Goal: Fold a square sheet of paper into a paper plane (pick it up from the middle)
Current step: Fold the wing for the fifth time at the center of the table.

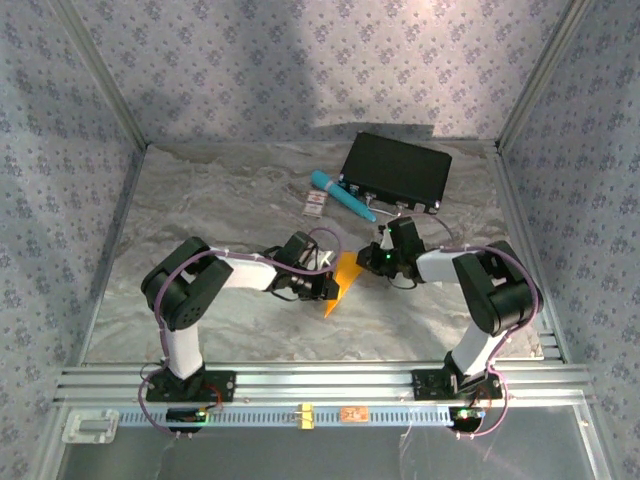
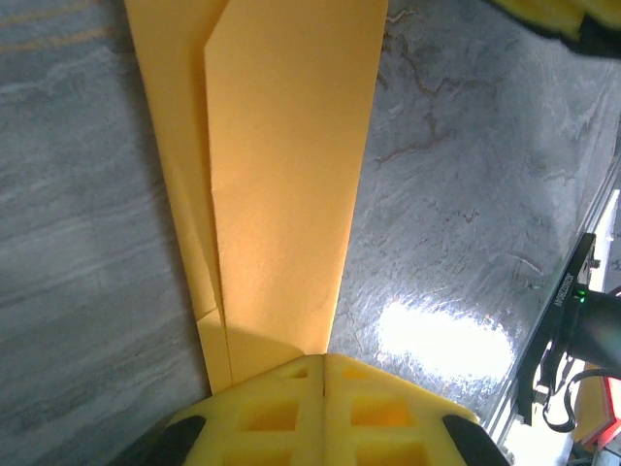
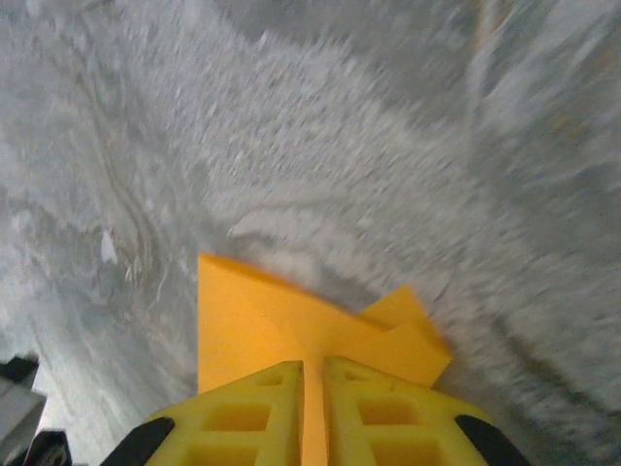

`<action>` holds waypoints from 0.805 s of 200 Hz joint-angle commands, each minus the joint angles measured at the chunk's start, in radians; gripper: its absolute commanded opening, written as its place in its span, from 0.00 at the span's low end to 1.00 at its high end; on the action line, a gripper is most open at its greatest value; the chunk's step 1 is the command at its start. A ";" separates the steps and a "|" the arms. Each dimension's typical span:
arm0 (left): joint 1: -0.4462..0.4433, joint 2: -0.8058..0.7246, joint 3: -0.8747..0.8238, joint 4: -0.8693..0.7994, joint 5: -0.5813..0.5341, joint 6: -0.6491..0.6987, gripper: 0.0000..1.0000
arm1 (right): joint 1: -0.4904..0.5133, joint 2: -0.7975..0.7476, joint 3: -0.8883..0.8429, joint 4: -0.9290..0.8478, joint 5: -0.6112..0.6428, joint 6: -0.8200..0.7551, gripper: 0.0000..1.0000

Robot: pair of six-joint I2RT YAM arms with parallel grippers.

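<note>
Marbled grey tabletop, walled in by patterned panels and aluminium rails, is seen from above. Along its far side a small white-and-red card (image 1: pixel 316 206), a teal pen (image 1: pixel 340 195) and a black case (image 1: pixel 395 172) are set out from left to right, well apart from the work.

Near the middle of the table, the left gripper (image 2: pixel 323 361) is seen with its yellow fingers pressed together on one end of the orange-yellow paper (image 1: pixel 345 278). The sheet is already folded into a long, narrowing shape with overlapping layers, and a fold line is visible along its length. It is held by the left arm only. Whether its lower tip touches the tabletop cannot be told. On the right, the right gripper (image 3: pixel 312 367) is not yet closed on the opposite end, where a strip of paper shows in the slit between the fingers and two folded flaps spread beyond them.

The step in hand is judged to be a further lengthwise fold towards the dart shape. For this to be done well, the left pinch should be kept firm and the paper held lightly taut, not pulled, since so thin a sheet could be torn or slipped out. The layered edges should be matched before any crease is pressed, and the two arms moved together.
</note>
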 commanded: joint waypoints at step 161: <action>0.005 0.037 -0.058 -0.095 -0.052 -0.002 0.00 | 0.052 -0.202 -0.014 -0.060 0.043 0.000 0.17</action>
